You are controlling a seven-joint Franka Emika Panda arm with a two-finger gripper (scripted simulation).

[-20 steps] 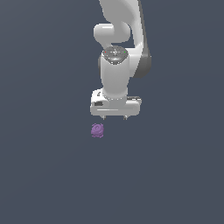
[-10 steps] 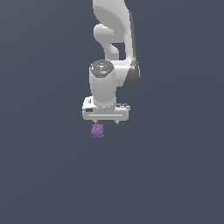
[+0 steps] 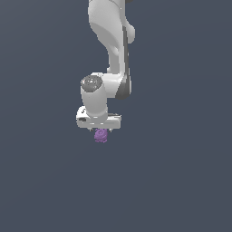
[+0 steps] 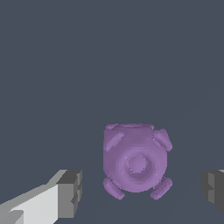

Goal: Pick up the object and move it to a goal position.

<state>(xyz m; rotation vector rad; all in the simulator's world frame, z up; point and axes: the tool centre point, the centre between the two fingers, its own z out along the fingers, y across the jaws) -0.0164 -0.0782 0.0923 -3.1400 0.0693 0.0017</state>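
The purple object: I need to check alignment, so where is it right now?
In the exterior view the purple object sits just below the white gripper; the wrist view shows it between the open fingertips, touching neither.

A plain dark grey-blue floor (image 3: 181, 181) spreads out evenly around a single purple, bumpy, roundish object (image 3: 100, 135), the only thing resting on it.

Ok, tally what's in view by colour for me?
Purple: 1, the object, lying between the open fingers.
White: 1, the arm with its gripper.
Total: 2.
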